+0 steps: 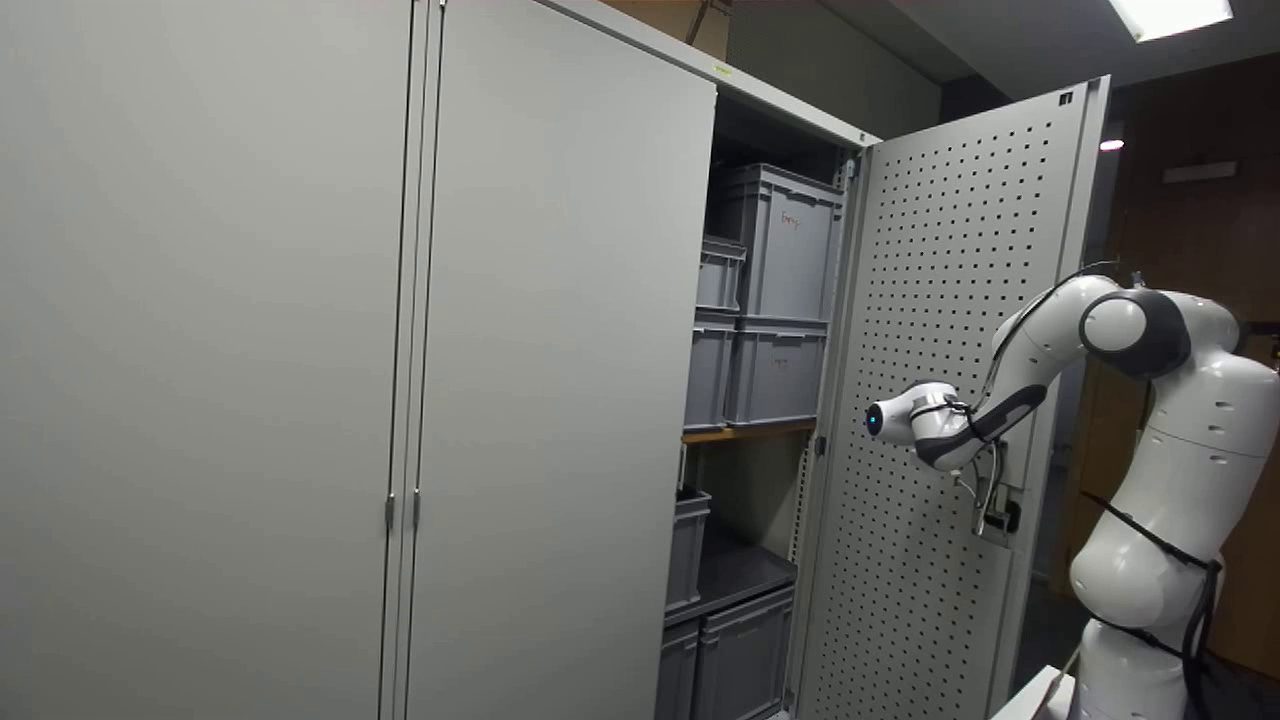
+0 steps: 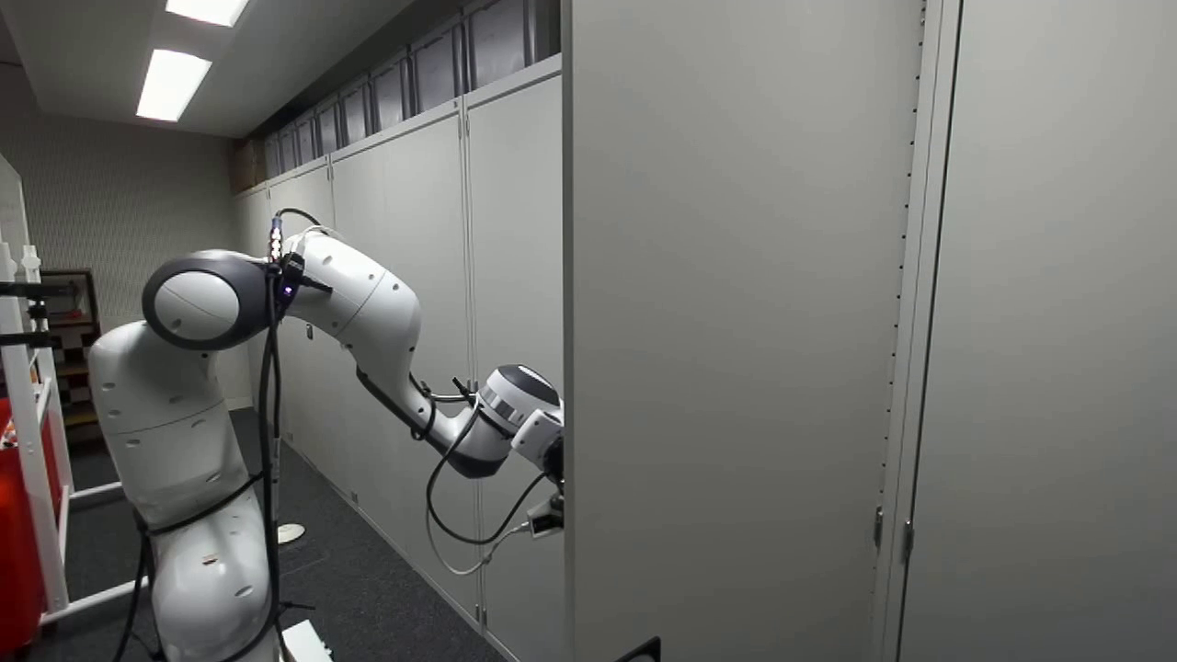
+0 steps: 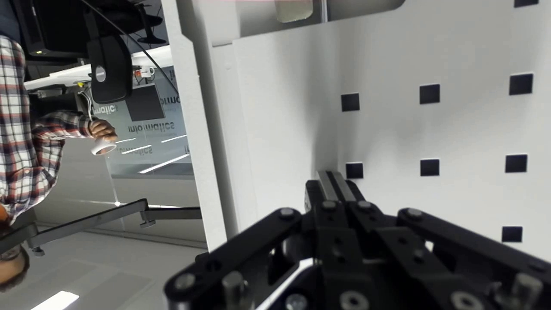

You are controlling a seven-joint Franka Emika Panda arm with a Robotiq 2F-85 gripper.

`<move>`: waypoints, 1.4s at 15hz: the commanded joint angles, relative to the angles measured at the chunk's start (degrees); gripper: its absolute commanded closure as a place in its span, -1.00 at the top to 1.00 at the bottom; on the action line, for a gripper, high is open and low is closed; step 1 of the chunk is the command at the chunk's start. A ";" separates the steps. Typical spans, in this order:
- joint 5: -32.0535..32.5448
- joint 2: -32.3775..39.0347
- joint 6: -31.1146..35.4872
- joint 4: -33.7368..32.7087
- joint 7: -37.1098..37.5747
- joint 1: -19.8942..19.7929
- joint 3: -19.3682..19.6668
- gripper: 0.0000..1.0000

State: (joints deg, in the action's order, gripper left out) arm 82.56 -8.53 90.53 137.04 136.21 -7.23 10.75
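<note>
Your hand (image 3: 332, 177) is fully closed, positioned at the perforated face of the cabinet door (image 1: 950, 240), near its free edge; contact unconfirmed. The door stands open beside shelves (image 1: 755, 432) of grey bins (image 1: 780, 375).

The perforated door (image 3: 387, 133) stands right before the gripper (image 3: 331, 174); open room lies past the door's edge (image 3: 193, 107).

Black tool (image 3: 330, 175); light-grey door (image 3: 387, 133), gridded dark holes (image 3: 429, 167); red-white-navy plaid shirt (image 3: 16, 133).
</note>
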 commanded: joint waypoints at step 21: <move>1.18 -2.41 1.01 0.53 -1.43 -0.37 -0.59 -1.00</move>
State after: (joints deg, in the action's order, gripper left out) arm 82.56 -8.65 90.56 136.80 136.21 -7.45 10.63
